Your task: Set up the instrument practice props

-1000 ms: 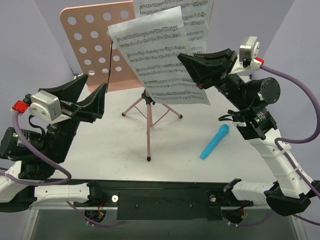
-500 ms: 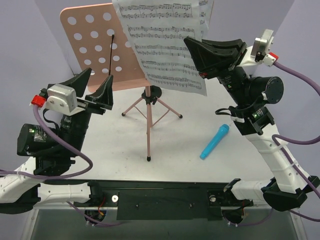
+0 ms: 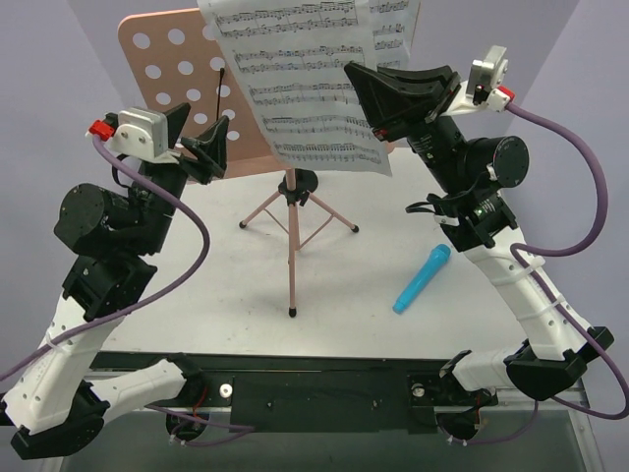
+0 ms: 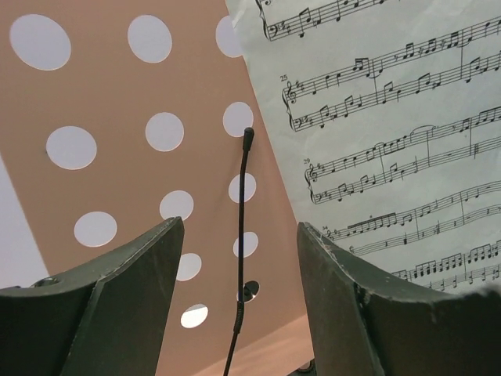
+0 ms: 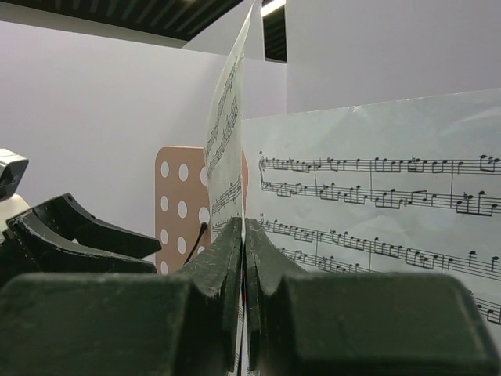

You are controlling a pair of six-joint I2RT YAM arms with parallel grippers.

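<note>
Gripping page (image 3: 295, 79) in shut right claw (image 5: 244, 235), before desk (image 3: 167, 88). Holding left claw (image 3: 201, 126) apart, facing wire (image 4: 243, 188).

sheet-music page (image 4: 376, 117), bar numbers 25, 29

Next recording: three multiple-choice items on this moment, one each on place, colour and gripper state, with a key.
1. The blue plastic tube lies: A. on the white table, on the right arm's side of the pink folding tripod; B. on the stand's ledge; C. under the tripod.
2. The perforated music-stand desk is: A. green; B. pink; C. black.
3. The right gripper is: A. open, empty; B. shut on a white sheet-music page; C. shut on a tripod leg.
Key: A, it rests on bare tabletop; B, the holed panel is pink; B, its fingers pinch the page.
</note>
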